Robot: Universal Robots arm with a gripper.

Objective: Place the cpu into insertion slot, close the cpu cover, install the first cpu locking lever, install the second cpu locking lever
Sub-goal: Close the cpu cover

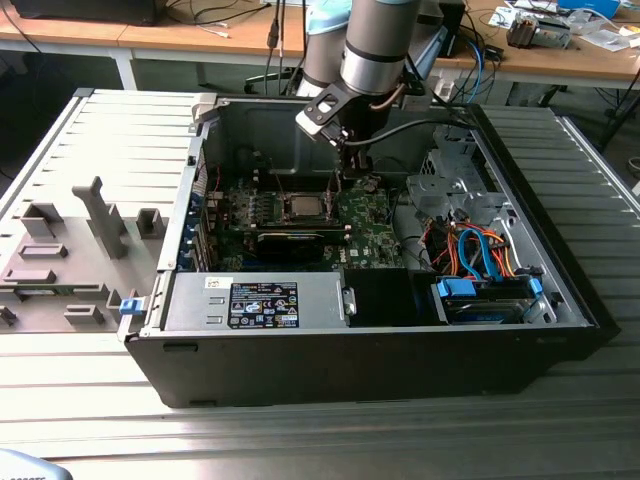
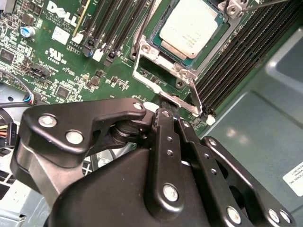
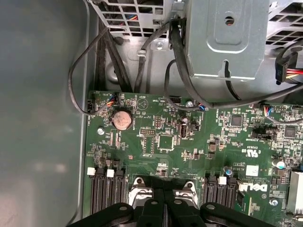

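Lying on a ribbed grey metal table (image 1: 300, 440), a large black desktop computer case (image 1: 350, 360) has its side open. A grey plate with upright grey blocks (image 1: 90, 230) sits against it on the exterior view's left. The thick grey-and-silver robot arm (image 1: 375, 45) reaches down into the case from the far side.

On the case floor lies the green motherboard (image 1: 370, 235), seen close up in both wrist views (image 2: 61, 56) (image 3: 189, 142), with rows of long black memory slots (image 2: 118, 23) on either side of the socket.

The black metal gripper (image 1: 347, 178) hangs low over the board, just beside the socket. Its jaws are drawn together, with barely a slit between them in the first wrist view (image 3: 164, 187). In the second wrist view the tips (image 2: 165, 111) meet the free edge of the thin silvery square cpu cover (image 2: 147, 81). Whether they pinch that edge cannot be told.

The cover is swung open off the socket, and the board shows through its window. The flat square cpu (image 2: 189, 24) with its silvery-grey top sits seated and uncovered in the dark metal-rimmed insertion slot (image 2: 214, 41), at the board's middle in the exterior view (image 1: 300, 207). A thin silvery wire lever (image 2: 142, 30) runs along one side of the socket.
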